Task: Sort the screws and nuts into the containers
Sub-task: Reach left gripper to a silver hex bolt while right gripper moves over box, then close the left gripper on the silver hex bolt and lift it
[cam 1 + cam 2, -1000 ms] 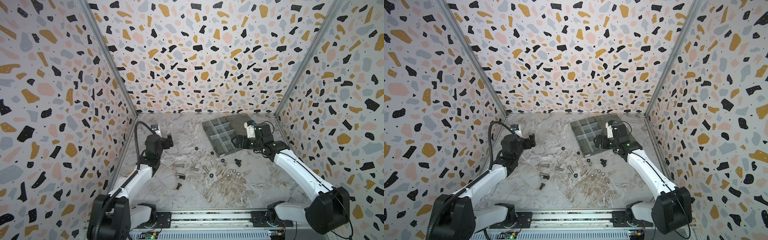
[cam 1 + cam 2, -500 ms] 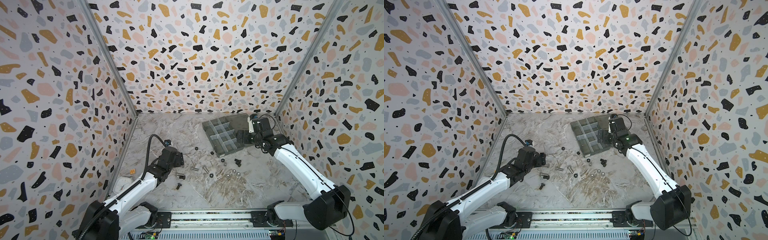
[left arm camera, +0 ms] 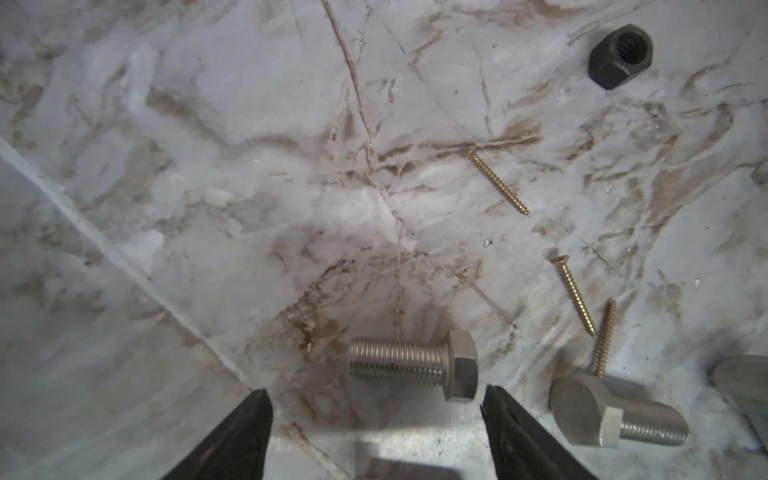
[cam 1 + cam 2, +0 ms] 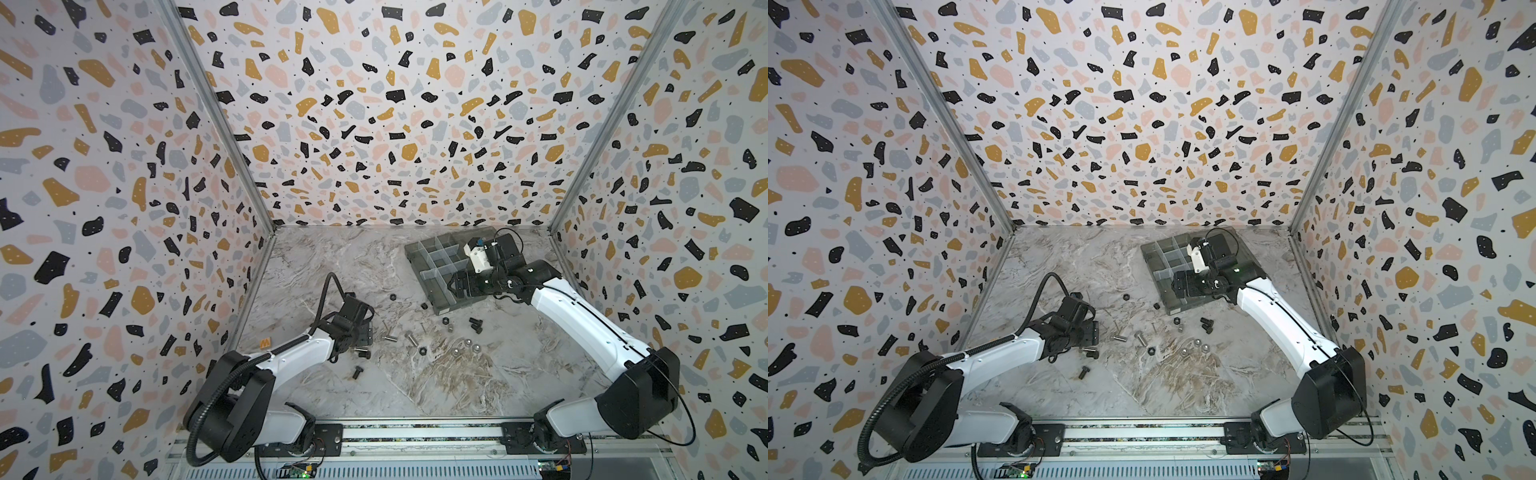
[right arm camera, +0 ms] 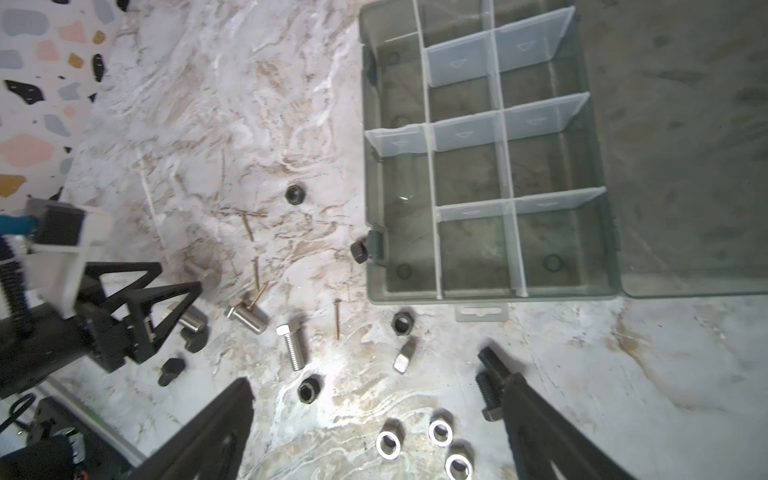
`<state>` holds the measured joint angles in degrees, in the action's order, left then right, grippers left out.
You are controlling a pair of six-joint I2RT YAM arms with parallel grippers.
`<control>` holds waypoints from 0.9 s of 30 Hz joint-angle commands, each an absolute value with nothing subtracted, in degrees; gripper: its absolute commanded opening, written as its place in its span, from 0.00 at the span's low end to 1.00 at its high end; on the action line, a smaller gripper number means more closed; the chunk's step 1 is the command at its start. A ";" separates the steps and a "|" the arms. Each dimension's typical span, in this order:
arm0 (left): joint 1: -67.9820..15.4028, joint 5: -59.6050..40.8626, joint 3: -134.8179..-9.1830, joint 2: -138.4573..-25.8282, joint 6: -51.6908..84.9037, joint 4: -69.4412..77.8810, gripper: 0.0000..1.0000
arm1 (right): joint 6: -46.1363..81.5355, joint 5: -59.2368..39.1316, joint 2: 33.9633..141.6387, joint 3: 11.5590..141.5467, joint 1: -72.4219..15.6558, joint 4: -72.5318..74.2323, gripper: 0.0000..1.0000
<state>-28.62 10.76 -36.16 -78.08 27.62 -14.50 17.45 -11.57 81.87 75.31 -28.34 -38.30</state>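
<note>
The counter (image 4: 332, 257) is lying bare at its back-left corner and along its front edge. Screws (image 4: 411, 338) and nuts (image 4: 466, 343) are crowding the middle. The box (image 4: 424, 259) is filling the back-right corner, and the right arm (image 4: 582, 320) is hanging over its near compartments.

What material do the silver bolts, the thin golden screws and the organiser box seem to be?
Silver bolts: likely bare steel, dull grey metallic sheen on threads.
Golden screws: probably brass-plated steel, yellow shine.
Organiser box: translucent smoky-grey plastic, paler dividers.

A robot lab booth; terrazzo-print walls (image 4: 374, 124) enclose a marble-look tabletop (image 4: 415, 395) and rail (image 4: 415, 433).
</note>
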 commanded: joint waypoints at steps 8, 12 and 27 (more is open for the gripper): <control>-28.83 9.62 -43.82 -85.69 24.61 -19.63 0.77 | 10.33 -23.98 84.37 78.05 -33.36 -46.89 0.95; -28.83 10.26 -44.46 -87.13 24.52 -20.71 0.74 | 10.08 -24.39 84.43 78.18 -34.01 -46.70 0.95; -28.83 9.52 -44.99 -91.03 24.82 -20.13 0.69 | 9.74 -23.91 85.19 77.34 -33.99 -46.80 0.96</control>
<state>-28.62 9.91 -44.25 -89.65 25.19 -19.38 10.70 -23.40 85.49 76.29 -33.98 -45.47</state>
